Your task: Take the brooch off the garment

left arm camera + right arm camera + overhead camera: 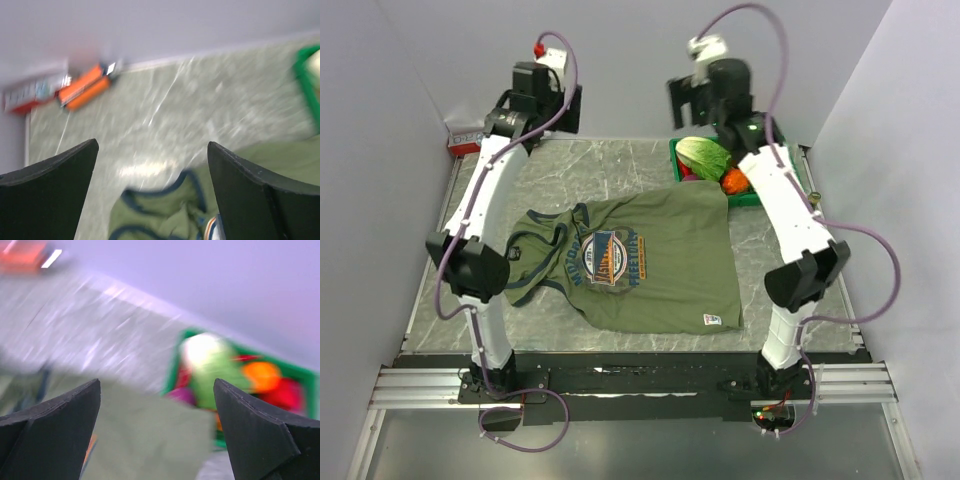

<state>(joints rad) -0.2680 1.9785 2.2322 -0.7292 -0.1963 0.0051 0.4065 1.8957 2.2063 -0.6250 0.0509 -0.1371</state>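
The garment is an olive-green T-shirt lying flat mid-table, collar to the left, with a round chest print and a white hem label. The brooch does not show in any view. My left gripper hangs high over the back left of the table, open and empty, with the shirt's navy-trimmed collar far below it. My right gripper is raised over the back right, also open and empty, above the shirt's hem side. Both wrist views are blurred.
A green basket of toy vegetables stands at the back right, touching the shirt's edge; its rim shows in the right wrist view. A red-and-white box lies against the back-left wall, and the same box shows in the left wrist view.
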